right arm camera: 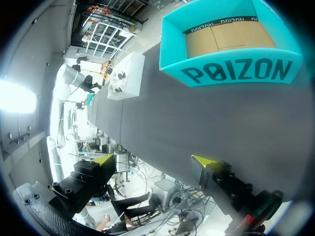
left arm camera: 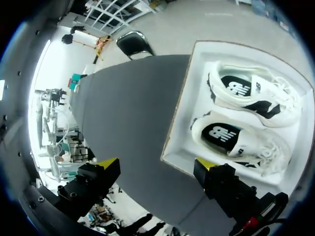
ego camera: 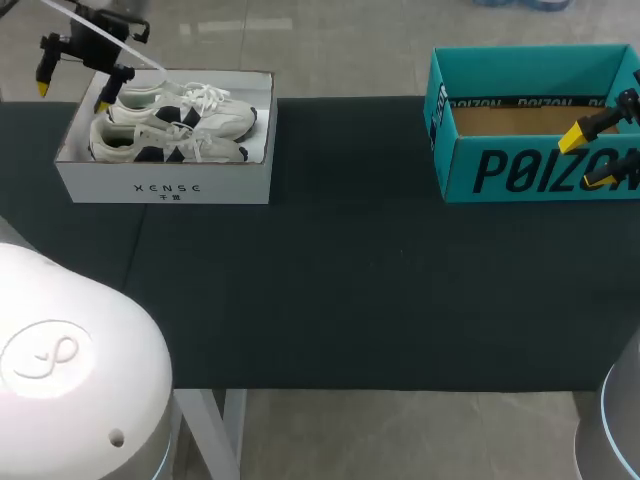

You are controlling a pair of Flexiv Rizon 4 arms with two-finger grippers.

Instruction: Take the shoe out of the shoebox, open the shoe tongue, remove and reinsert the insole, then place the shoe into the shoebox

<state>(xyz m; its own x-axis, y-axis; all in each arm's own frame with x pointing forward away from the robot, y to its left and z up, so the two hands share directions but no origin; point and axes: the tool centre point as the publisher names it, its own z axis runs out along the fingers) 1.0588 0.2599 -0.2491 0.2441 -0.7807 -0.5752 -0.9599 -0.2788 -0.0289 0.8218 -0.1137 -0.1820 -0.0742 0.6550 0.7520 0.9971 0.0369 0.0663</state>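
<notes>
Closest to the lens, a white rounded arm housing (ego camera: 70,370) is filling the lower left corner of the head view, beside the dark cloth-covered counter (ego camera: 350,290). At the counter's far left, an open white cardboard shoebox (ego camera: 165,185) is sitting with a pair of white lace-up sneakers with black patches (ego camera: 200,148) lying side by side inside it. The left end effector (ego camera: 71,95) is hovering over that box's far left corner, its yellow-tipped fingers spread wide and gripping nothing. At the far right, an open teal cardboard box (ego camera: 520,170) with a bare brown floor is standing, and the right end effector (ego camera: 587,158) is hanging at its right front, fingers parted and empty.

From the left wrist, the left end effector (left arm camera: 155,164) is showing wide open, with a corner of the white shoebox (left arm camera: 179,147) just ahead of one finger. Both sneakers (left arm camera: 261,145) are resting inside, their black insoles showing.

From the right wrist, the right end effector (right arm camera: 152,161) is gaping open over bare counter (right arm camera: 197,123), holding nothing. The teal box (right arm camera: 231,73) is sitting ahead of it, and the white shoebox (right arm camera: 125,73) is lying well beyond, farther along the counter.
</notes>
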